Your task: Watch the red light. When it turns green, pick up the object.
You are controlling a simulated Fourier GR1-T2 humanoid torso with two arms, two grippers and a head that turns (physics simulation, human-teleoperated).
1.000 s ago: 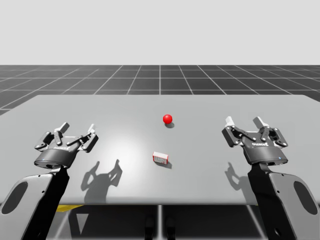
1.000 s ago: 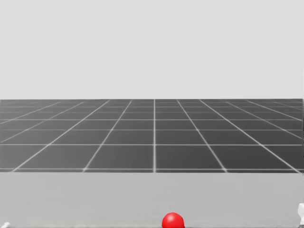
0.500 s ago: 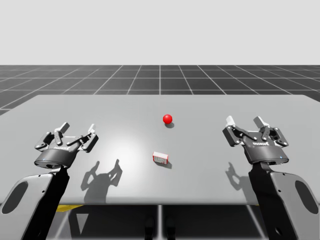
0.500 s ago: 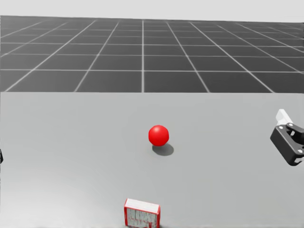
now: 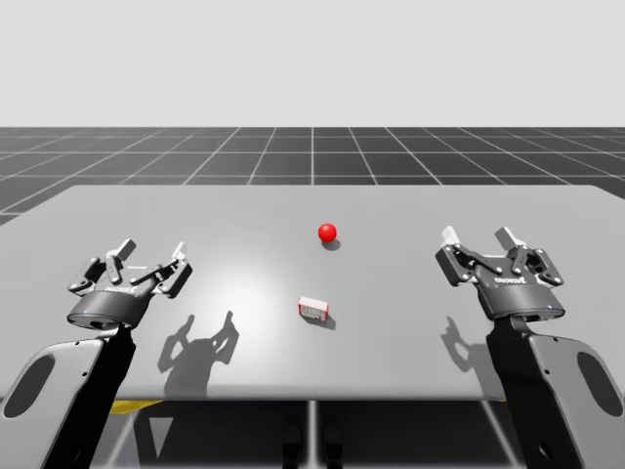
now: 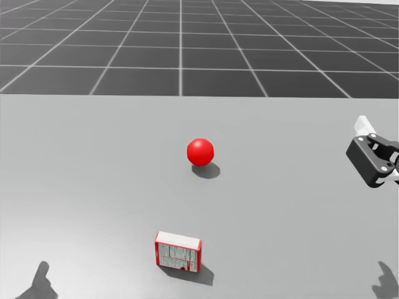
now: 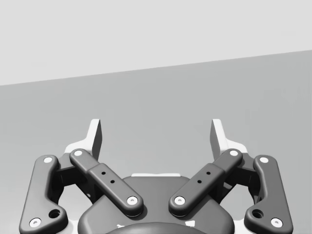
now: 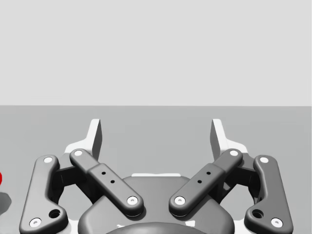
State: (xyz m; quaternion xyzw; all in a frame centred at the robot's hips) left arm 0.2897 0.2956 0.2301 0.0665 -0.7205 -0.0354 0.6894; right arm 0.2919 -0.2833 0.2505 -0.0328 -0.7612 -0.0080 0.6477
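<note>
Light ball [image 5: 327, 232] glowing red. Red-edged white box [image 5: 313, 309] lying near it, mid-table [image 5: 244, 225]. Left gripper [image 5: 150, 249] and right gripper [image 5: 476, 236] hovering spread, gripping nothing. Risk: reaching before green, failing task.

The left claw [image 5: 151, 250] is held at the end of the upright left arm [image 5: 78, 391], its fingers [image 7: 95, 136] spread wide and pointed forward. The right claw [image 5: 476, 236] is carried likewise on the right arm [image 5: 547, 391], fingers [image 8: 218, 136] parted, well apart from the left claw.
</note>
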